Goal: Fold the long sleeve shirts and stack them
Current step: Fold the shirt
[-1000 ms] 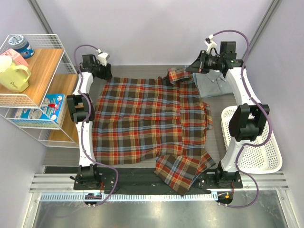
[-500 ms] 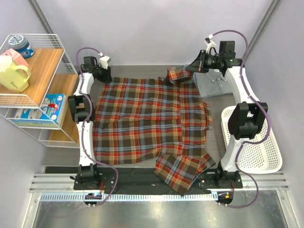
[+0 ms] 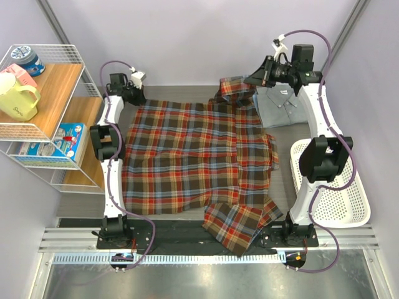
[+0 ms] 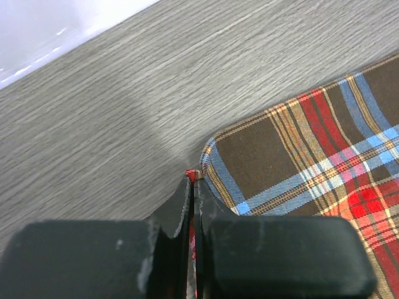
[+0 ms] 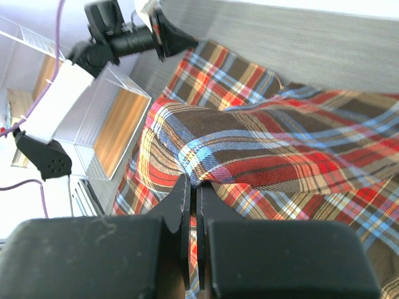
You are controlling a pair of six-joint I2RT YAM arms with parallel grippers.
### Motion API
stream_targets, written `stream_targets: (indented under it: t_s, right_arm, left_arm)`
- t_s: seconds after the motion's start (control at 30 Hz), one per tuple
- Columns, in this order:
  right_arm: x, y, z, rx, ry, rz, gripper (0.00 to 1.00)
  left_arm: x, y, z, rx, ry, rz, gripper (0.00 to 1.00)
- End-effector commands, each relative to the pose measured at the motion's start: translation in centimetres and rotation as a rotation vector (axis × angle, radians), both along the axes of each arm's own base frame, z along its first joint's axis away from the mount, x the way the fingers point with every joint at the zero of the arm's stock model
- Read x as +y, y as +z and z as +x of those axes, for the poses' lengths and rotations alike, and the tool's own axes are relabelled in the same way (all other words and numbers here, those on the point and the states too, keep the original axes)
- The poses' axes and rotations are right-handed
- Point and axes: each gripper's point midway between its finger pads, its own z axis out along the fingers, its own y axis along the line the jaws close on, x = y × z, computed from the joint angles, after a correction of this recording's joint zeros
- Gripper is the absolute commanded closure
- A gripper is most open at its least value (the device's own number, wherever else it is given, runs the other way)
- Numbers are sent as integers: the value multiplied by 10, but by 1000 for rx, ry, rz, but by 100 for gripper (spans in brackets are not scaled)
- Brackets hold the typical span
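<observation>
A: The plain grey-blue collared cloth shirt (image 3: 282, 108)?
B: Partly covered beneath the right gripper (image 3: 250, 83) and its arm.
A: The red, brown, blue and yellow plaid flannel shirt (image 4: 299, 156) by the left gripper (image 4: 193, 182)?
B: Cut off right of the fingers (image 4: 274, 255); between them, only a red sliver.

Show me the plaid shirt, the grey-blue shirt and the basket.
plaid shirt (image 3: 187, 156): top view, middle of the cloth.
grey-blue shirt (image 3: 280, 111): top view, below the collar.
basket (image 3: 352, 202): top view, bare mesh floor.
</observation>
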Motion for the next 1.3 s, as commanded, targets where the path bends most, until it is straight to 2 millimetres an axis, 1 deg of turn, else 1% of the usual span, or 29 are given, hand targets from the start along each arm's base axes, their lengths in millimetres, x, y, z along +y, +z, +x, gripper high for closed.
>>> stream_targets:
  t_s: [0.0,0.07,0.1,0.2,0.23,0.27,0.3,0.33,0.37,0.4,0.43,0.53,0.57,0.6,0.63,0.67,0.73,0.77,0.8,0.83,0.87,0.93,0.97,1.0,1.03,1.07,1.1,1.23,1.27]
  right_arm:
    - [-9,49,3,-112,-11,35,99]
    - [-13,61,3,-128,-19,46,99]
    - [-14,65,2,-134,-22,49,99]
    - [-14,75,-6,-140,-17,62,99]
    - [-14,80,-11,-149,-17,64,99]
    - [-13,78,-15,-137,-15,66,99]
    - [-13,79,-19,-138,-11,67,99]
    - [-12,87,-27,-152,-8,69,99]
    - [-12,84,-31,-140,-8,69,99]
    - [-12,85,-35,-141,-8,69,99]
    - [-11,88,-40,-148,-2,69,99]
    - [-10,100,-59,-168,0,72,99]
    - [-9,106,-69,-180,2,72,99]
    - [-8,107,-75,-180,6,73,99]
    - [-7,108,-80,-182,10,75,99]
    - [-5,102,-86,-166,14,76,99]
    - [-1,107,-102,-185,22,73,99]
    - [0,100,-106,-169,24,71,99]
    - [2,105,-115,-187,28,70,99]
    - [2,104,-119,-187,28,69,99]
    - [3,97,-122,-172,32,67,99]
    - [3,99,-131,-190,34,58,99]
    - [3,92,-134,-176,30,55,99]
    - [2,88,-135,-172,24,49,99]
    - [2,88,-137,-176,23,47,99]
    - [2,82,-137,-163,21,45,99]
    - [2,81,-137,-166,22,44,99]
    - [1,76,-130,-166,16,42,99]
    - [1,75,-126,-163,18,42,99]
  left_arm:
    - [-8,74,16,-196,-27,-27,100]
    - [-11,83,12,-208,-49,-35,100]
    - [-12,97,10,-232,-63,-29,100]
    - [-15,114,0,-257,-102,-35,100]
    - [-14,117,-3,-263,-110,-37,100]
    - [-15,119,-6,-267,-128,-41,100]
    - [-15,116,-11,-257,-134,-43,100]
    - [-13,131,-14,-287,-142,-35,100]
    - [-13,134,-18,-290,-149,-38,100]
    - [-12,130,-24,-276,-157,-51,100]
    - [-11,144,-30,-299,-169,-47,100]
    - [-8,155,-46,-309,-190,-54,100]
    - [-7,157,-50,-310,-195,-52,100]
    - [-5,158,-56,-309,-202,-51,100]
    - [-7,150,-64,-289,-216,-54,100]
    - [-7,157,-69,-314,-239,-27,100]
    - [-11,157,-79,-309,-270,-30,100]
    - [-13,158,-85,-314,-283,-21,100]
    - [-16,156,-90,-304,-298,-18,100]
    - [-16,155,-94,-300,-307,-7,100]
    - [-18,151,-98,-288,-319,1,100]
    - [-22,150,-106,-292,-352,42,100]
    - [-19,147,-105,-288,-336,79,100]
    - [-23,142,-109,-281,-345,98,100]
    - [-24,139,-109,-275,-344,110,100]
    - [-22,134,-108,-264,-328,138,100]
    - [-29,132,-106,-254,-325,143,100]
    - [-38,123,-85,-265,-263,188,100]
    - [-40,124,-78,-283,-256,199,100]
